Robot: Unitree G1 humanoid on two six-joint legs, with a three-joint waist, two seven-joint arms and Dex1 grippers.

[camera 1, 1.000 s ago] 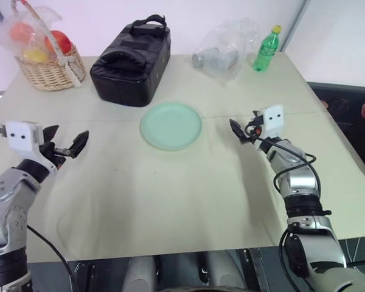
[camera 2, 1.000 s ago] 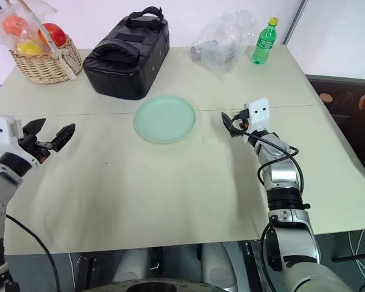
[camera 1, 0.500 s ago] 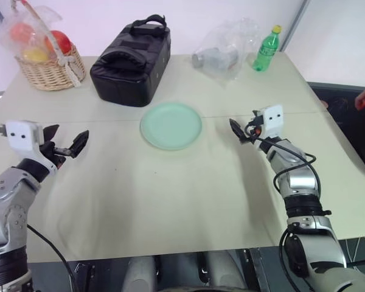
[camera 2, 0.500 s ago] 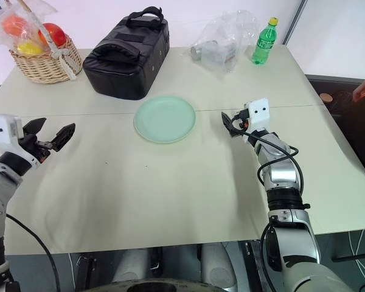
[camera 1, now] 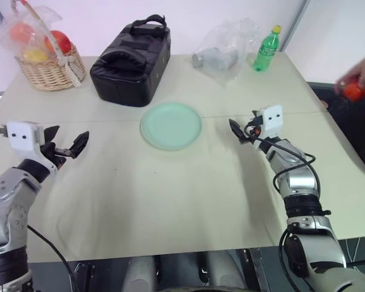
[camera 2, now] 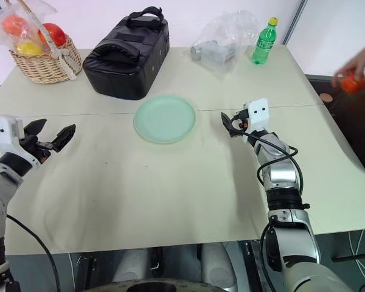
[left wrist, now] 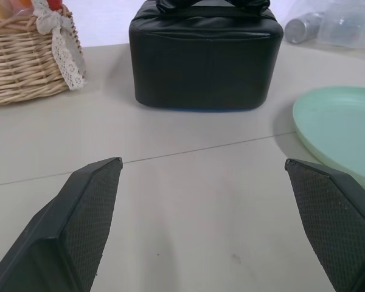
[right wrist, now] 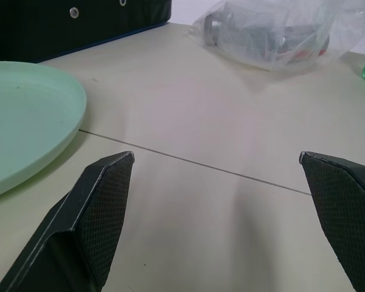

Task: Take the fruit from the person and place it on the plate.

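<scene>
The right claw hangs low over the bench, its two black fingers spread wide and holding nothing, pointing in toward the plate just beside it. The fruit lies the other way: out past the bench's right edge, up and behind that claw, cupped in the person's hand, which reaches in from the far right. It is round, so no axis matters for the grip; what matters is that the right arm is plainly the nearer one, and that its claw faces away from the offer. I'd judge the forearm need not swing outward or lift toward the right edge before any handover can happen.

The right arm is bent at the elbow, forearm angled across the bench's right half. The left claw hovers near the bench's left edge, also gaping and empty, well apart from the fruit.

The plate sits bare at the bench's middle, between the two claws, in front of a black bag.
</scene>
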